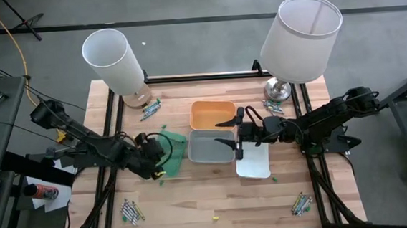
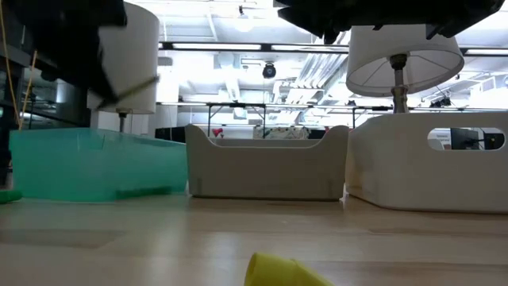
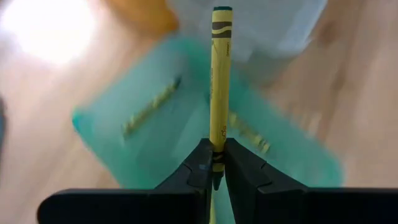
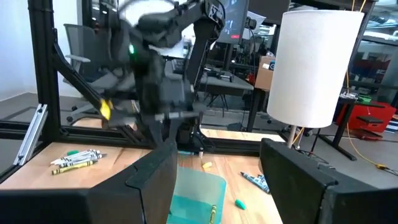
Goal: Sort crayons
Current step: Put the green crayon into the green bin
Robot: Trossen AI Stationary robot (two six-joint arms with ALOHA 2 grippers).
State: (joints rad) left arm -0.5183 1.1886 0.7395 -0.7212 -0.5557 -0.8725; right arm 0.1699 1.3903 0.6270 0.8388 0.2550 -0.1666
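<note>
I have the left gripper [image 3: 212, 163] clamped on the lower end of a yellow-green crayon [image 3: 219, 87], which stands straight out past the fingertips over the green tray [image 1: 171, 151]. Two more crayons already lie inside that tray, as far as the blurred left wrist view lets me tell. A crayon like this is light, stiff and waxy, with a paper wrap, so it needs very little squeeze — but it is held near one end, and I judge it could pivot or slip between the pads if I swing the wrist hard; a grip nearer the middle would be steadier, and too much force could snap it. The left arm reaches in low from the far side of the green tray, elbow bent, wrist right at the tray's outer edge. The right gripper [image 1: 228, 132] hangs over the grey tray [image 1: 205, 151] just beside the green one, its jaws spread wide and holding nothing; its arm stretches nearly straight across the white tray [image 1: 256, 166]. Beyond the grey tray sits the orange tray [image 1: 209, 114]. Loose bundles of crayons [image 1: 131, 211] wait well away from the green tray, towards the table's corners, and one small yellow piece [image 1: 214, 218] lies alone near the front edge.
</note>
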